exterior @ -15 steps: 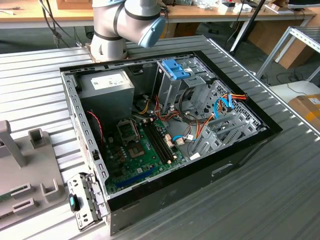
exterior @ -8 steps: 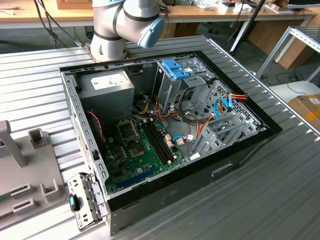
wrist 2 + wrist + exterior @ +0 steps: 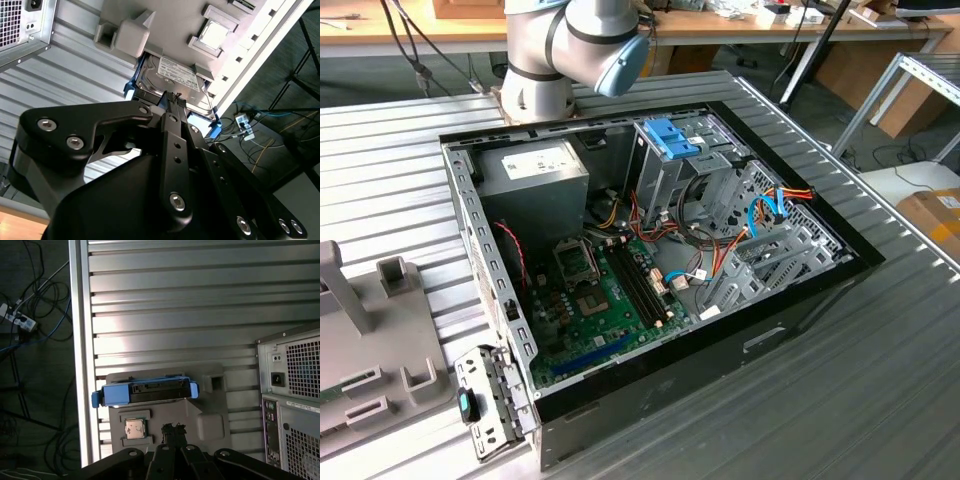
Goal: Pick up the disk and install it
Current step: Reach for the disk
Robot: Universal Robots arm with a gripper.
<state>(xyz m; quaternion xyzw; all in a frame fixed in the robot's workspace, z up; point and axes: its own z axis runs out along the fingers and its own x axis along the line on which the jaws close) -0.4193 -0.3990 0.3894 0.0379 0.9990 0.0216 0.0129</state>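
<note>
Ribbed metal table [image 3: 880, 400]: carries everything below. In the first wrist view its edge rail borders a dark floor strewn with cables.

Open computer case [image 3: 650, 385]: lies on its side on the table with the interior exposed. Inside it are the grey power-supply box [image 3: 535, 165], the green motherboard [image 3: 595, 310] and a silver drive cage with a blue latch [image 3: 670, 140]. In the first wrist view its vented rear panel stands beside the fixture.

My arm [image 3: 570, 45]: its base joints rise behind the case at the far edge of the exterior view.

Grey fixture [image 3: 210, 415]: a moulded holder near the table's edge rail, outside the case.

My gripper [image 3: 173, 96]: the black linkages converge and the two fingertips are drawn together with nothing between them. In both wrist views it hangs over the fixture, clear of the disk.

The disk [image 3: 175, 75]: seated in the fixture, apart from my fingertips. Its white label faces the second wrist view, and light-blue rails run along its sides. The first wrist view shows its dark connector edge between the blue rail ends.

Processor chip [image 3: 135, 428]: rests in a square pocket of the fixture, just beside the disk.
</note>
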